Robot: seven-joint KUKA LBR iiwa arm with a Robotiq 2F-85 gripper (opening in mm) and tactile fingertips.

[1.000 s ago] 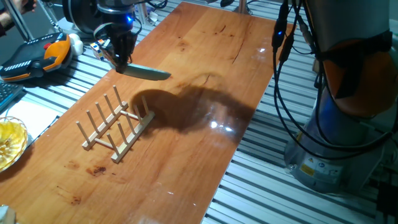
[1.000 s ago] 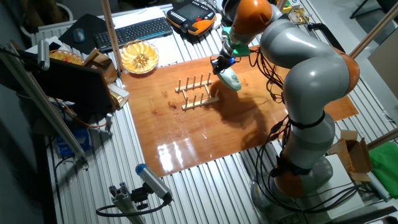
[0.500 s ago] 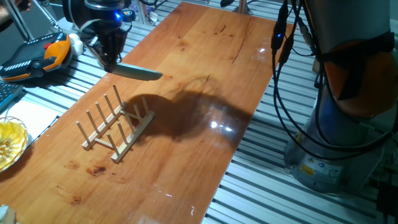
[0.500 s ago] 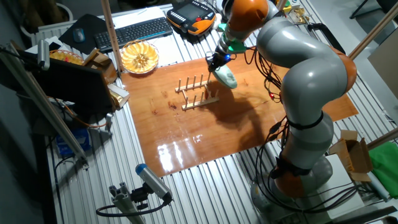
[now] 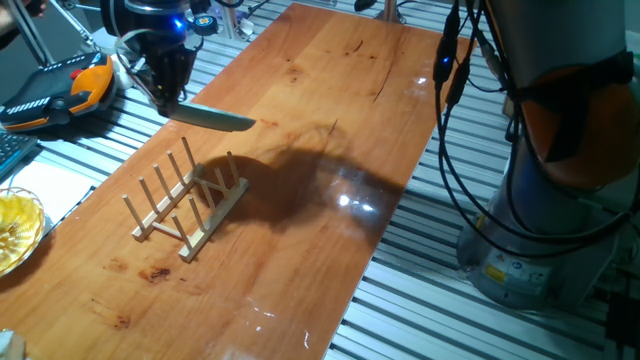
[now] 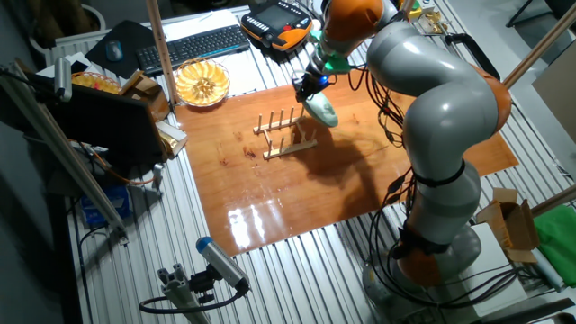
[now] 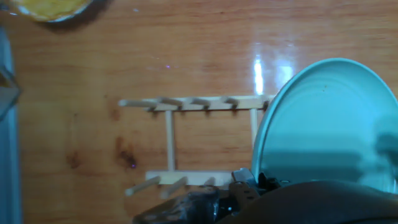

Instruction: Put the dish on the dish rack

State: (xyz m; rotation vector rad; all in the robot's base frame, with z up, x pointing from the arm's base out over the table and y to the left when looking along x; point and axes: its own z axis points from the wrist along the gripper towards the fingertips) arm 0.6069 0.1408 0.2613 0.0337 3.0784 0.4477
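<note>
We see the end effector [image 5: 168, 88] pinching the dish [image 5: 212, 118] by one edge of its rim, dish held in the air, steeply tilted, above the table [image 5: 330, 90] and just past the near end of the dish rack [image 5: 185, 205]. In the other fixed view the dish [image 6: 322, 112] hangs below the end effector [image 6: 307, 87], beside the rack's [image 6: 286, 133] right end, not touching the pegs as far as we can tell. Hand view: dish [image 7: 323, 124] fills the right side, its rim overlapping the end of the rack [image 7: 199, 143] from above; the fingers are mostly hidden by the dark body at the bottom edge.

Handling, our judgement: the dish looks rigid, glossy and thin, likely ceramic or hard plastic, so slippery at the pinch and breakable if dropped. A one-edge grip leaves the weight hanging out to the side, so it could pivot in the fingers. Rim is the only sensible hold on a shallow plate like this. To slot it we think it has to be turned on edge and lowered between two pegs.

Materials: dish pale mint, smooth, round, with faint concentric rings on the face. Rack is light bare wood, two rows of upright round dowels on thin slats, looks light enough to slide or tip if bumped. Table is varnished reddish wood, shiny with glare spots. Yellow translucent bowl [image 5: 15, 232] sits well apart at the table's far end.
</note>
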